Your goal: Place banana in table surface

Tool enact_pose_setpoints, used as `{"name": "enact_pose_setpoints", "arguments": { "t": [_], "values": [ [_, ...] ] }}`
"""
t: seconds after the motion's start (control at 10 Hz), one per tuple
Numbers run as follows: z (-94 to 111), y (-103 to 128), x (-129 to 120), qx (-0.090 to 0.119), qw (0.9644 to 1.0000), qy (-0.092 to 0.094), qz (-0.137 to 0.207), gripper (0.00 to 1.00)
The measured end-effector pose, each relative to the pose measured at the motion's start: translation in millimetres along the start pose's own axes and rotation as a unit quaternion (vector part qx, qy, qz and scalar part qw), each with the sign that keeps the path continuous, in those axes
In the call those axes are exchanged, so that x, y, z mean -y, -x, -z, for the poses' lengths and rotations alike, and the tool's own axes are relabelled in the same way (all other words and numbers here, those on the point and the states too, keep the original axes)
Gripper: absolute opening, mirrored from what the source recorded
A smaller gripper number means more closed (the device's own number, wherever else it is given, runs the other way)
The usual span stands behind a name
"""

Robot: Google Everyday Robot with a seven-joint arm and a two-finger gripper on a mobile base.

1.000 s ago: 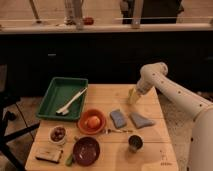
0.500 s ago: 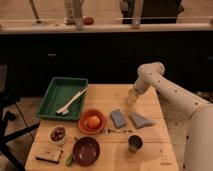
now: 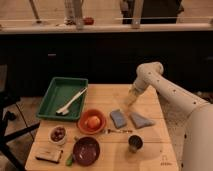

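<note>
My gripper point(image 3: 131, 100) hangs at the end of the white arm point(image 3: 160, 82), low over the right-centre of the light wooden table surface point(image 3: 105, 96). A slim pale-yellow shape that looks like the banana point(image 3: 129, 101) sits right at the gripper's tip, pointing down toward the tabletop just behind the blue sponge point(image 3: 118, 118). I cannot make out whether the banana is held or resting on the wood.
A green tray point(image 3: 54, 100) with a white utensil lies at the left. In front stand an orange bowl point(image 3: 84, 128) holding an orange fruit, a grey-blue cloth point(image 3: 140, 120), a dark cup point(image 3: 134, 143), a maroon bowl point(image 3: 86, 150) and a small white bowl point(image 3: 58, 134).
The arm has shifted slightly left and down, bringing the gripper a little closer to the tabletop. Nothing else on the table has moved.
</note>
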Motion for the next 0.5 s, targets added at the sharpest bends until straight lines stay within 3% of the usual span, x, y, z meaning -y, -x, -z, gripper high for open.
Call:
{"name": "enact_pose_setpoints", "arguments": {
  "t": [0.3, 0.5],
  "values": [
    [2.1, -6.5, -0.6, 0.000, 1.0000, 0.005, 0.001, 0.40],
    [1.0, -3.4, -4.4, 0.000, 1.0000, 0.008, 0.002, 0.30]
  ]
}}
